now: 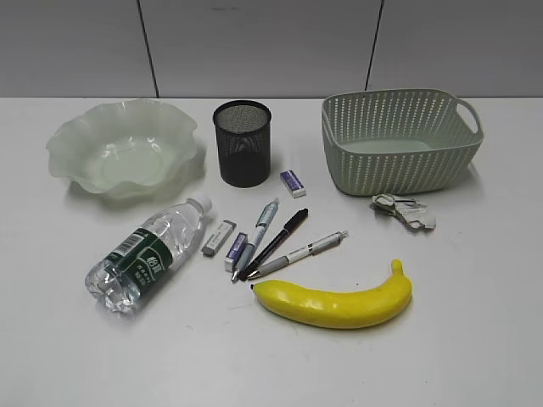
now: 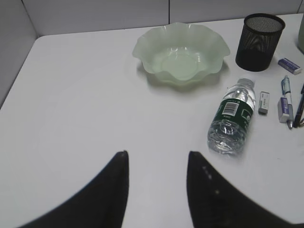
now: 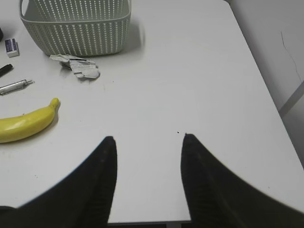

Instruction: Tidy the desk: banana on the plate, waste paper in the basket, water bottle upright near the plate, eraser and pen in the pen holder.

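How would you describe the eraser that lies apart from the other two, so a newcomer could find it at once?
Start at the black mesh pen holder between the plate and the basket. The eraser lies just right of its base. Unlike the two erasers beside the pens, it sits alone.

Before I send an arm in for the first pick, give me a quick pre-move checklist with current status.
1. Left gripper open, holding nothing: ok.
2. Right gripper open, holding nothing: ok.
3. Plate free for the banana: ok.
4. Basket open for the waste paper: ok.
5. Water bottle upright: not ok, lying on its side.
6. Pen holder interior free: cannot tell.
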Controlling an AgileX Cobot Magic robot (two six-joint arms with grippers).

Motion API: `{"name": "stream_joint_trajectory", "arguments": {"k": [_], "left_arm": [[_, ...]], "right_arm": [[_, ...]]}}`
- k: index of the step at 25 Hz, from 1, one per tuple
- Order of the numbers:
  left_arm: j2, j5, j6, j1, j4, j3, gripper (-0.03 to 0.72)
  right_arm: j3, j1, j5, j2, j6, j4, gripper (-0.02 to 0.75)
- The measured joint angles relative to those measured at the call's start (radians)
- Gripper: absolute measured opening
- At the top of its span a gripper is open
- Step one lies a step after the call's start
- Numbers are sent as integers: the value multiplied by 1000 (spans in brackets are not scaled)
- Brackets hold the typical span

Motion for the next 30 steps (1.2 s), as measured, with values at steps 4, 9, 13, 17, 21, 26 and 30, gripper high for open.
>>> {"name": "stream_joint_trajectory", "arguments": {"k": [4, 9, 13, 17, 21, 26, 30], "left_arm": [[0, 0, 0, 0, 0, 0, 308], [0, 0, 0, 0, 0, 0, 308], [0, 0, 0, 0, 0, 0, 308], [1, -7, 0, 0, -40, 0, 304], [72, -133, 9, 0, -182, -12, 273], [310, -419, 136, 0, -456, -17, 255], [607, -449, 544, 0, -864, -66, 255]], "right_arm": [[0, 0, 0, 0, 0, 0, 362], [0, 0, 0, 0, 0, 0, 361], [0, 0, 0, 0, 0, 0, 361], [0, 0, 0, 0, 0, 0, 361], [0, 0, 0, 0, 0, 0, 362], [0, 0, 0, 0, 0, 0, 362], [0, 0, 0, 0, 0, 0, 361]]}}
